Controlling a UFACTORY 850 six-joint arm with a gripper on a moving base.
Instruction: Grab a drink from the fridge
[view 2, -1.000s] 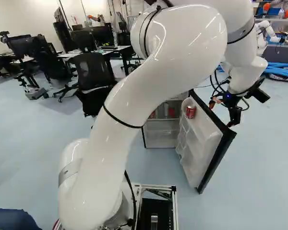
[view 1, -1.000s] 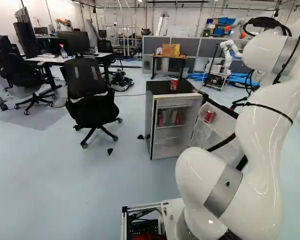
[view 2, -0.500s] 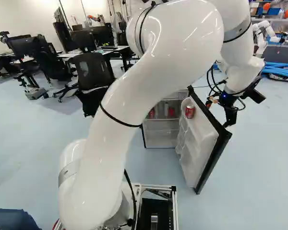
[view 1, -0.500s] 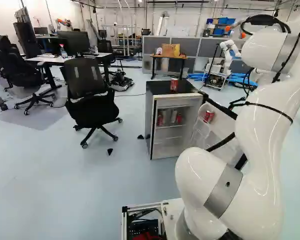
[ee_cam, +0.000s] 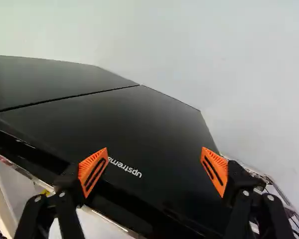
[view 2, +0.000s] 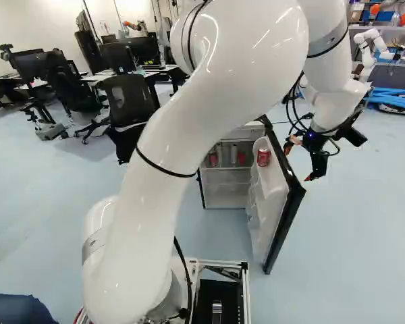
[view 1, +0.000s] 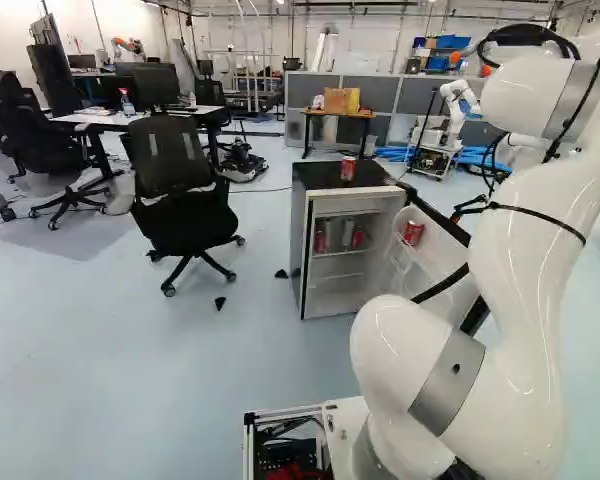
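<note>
- Wrist view: my black two-finger gripper [ee_cam: 155, 149] stands released, its orange ribbed pads [ee_cam: 92, 172] wide apart, with nothing grasped between them.
- Ahead of it lies the glossy black outer face of the fridge door [ee_cam: 139, 119]; whether I touch it, I cannot tell.
- My white arm [view 2: 212, 111] has shifted leftward in the right base view, and the door has swung partway towards closed. The base has stayed put.
- The red can [view 2: 264, 156] in the door's upper pocket has ridden along with it.
- Further in, red cans and a silver can [view 1: 347, 234] stand on the upper shelf of the small fridge [view 1: 300, 250].
- Another red can [view 1: 348, 168] stands upright on the fridge's black top, near the front edge.
- I judge I am pushing the door shut, so that top can may be the drink already fetched.
</note>
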